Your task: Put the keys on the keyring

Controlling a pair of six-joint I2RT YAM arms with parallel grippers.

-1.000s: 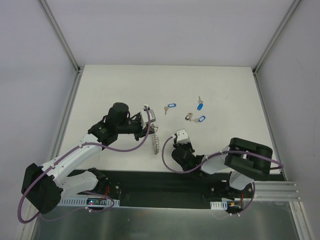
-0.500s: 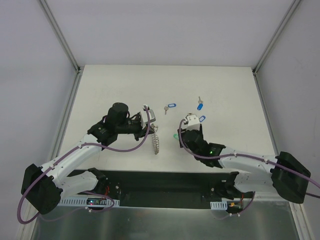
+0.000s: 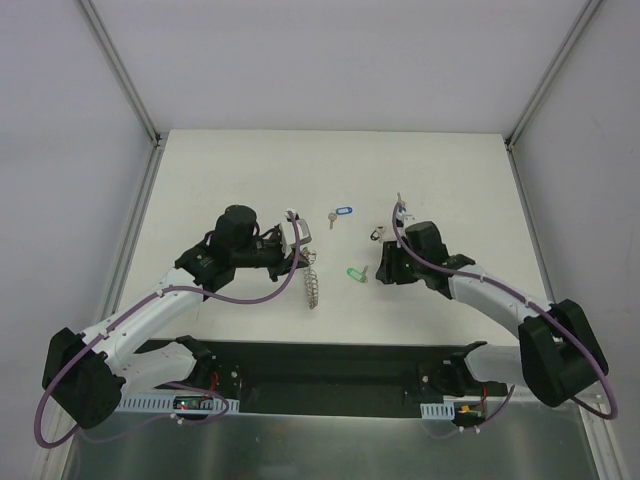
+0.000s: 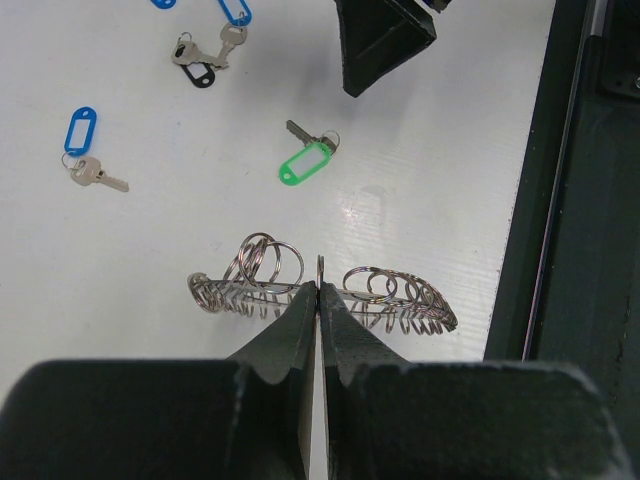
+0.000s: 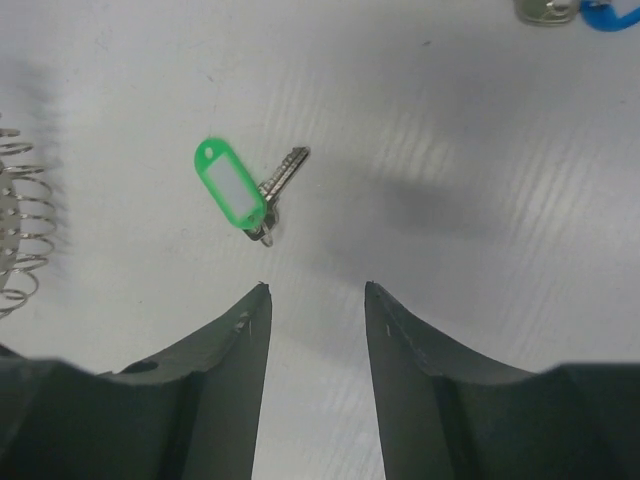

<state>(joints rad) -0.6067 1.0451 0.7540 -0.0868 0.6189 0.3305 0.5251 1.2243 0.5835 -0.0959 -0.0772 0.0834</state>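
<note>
Top external: right fingers [image 5: 225, 385], spread, have backed off green key [image 5: 232, 188]; left fingers [image 4: 288, 345] clamp keyring [image 4: 395, 300].

blue-tagged key [image 5: 548, 10] cut by top edge, keyring [image 5: 20, 215] cropped at left

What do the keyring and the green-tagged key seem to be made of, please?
The keyring looks like bare steel wire: grey, glossy coils with bright glints. The green tag looks like smooth plastic, evenly coloured, with a white insert, perhaps paper. Its key appears to be silvery metal, though too small to judge finish.
</note>
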